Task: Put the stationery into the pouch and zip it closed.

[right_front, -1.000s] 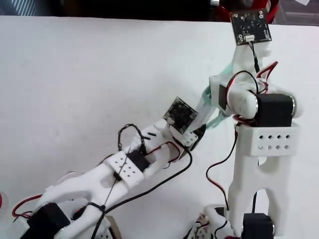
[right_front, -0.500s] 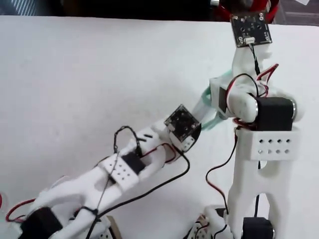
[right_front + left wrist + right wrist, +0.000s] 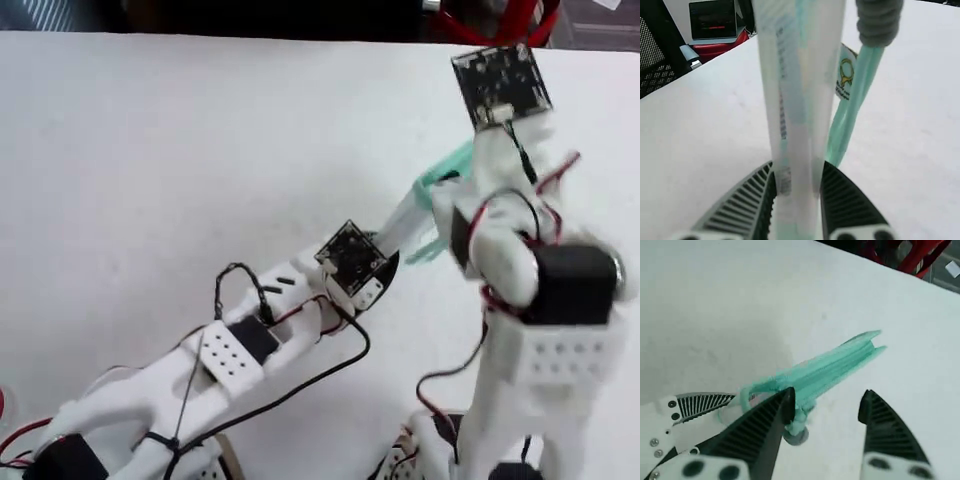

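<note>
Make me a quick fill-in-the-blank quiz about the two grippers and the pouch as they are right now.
1. The left gripper is ___ on the translucent pouch.
2. The right gripper hangs ___ near the pouch's green edge, gripping nothing.
3. The table under both arms is plain ___.

Missing words: shut; open; white.
</note>
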Motion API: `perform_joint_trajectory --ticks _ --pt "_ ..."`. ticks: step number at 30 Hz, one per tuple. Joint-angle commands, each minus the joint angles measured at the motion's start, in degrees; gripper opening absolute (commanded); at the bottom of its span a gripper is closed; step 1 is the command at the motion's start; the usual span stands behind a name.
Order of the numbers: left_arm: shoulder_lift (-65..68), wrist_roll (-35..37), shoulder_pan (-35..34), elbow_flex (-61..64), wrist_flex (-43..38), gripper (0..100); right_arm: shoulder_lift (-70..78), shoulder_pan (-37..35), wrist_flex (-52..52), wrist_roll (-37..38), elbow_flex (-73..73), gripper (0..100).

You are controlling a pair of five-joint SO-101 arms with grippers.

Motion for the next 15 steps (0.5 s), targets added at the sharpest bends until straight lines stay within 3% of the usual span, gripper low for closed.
perform_joint_trajectory --ticks 1,9,15 --pt "0.6 -0.6 0.5 -4.0 -1.1 2 -6.0 3.6 0.4 2.1 0.7 19.8" --pt "0.6 -0.6 0.5 -4.0 -1.1 2 -20.0 -4.0 0.0 2.4 20.7 19.8" --pt "0.6 -0.6 0.5 -4.0 -1.1 2 -22.4 -2.5 -10.9 2.4 35.9 19.8"
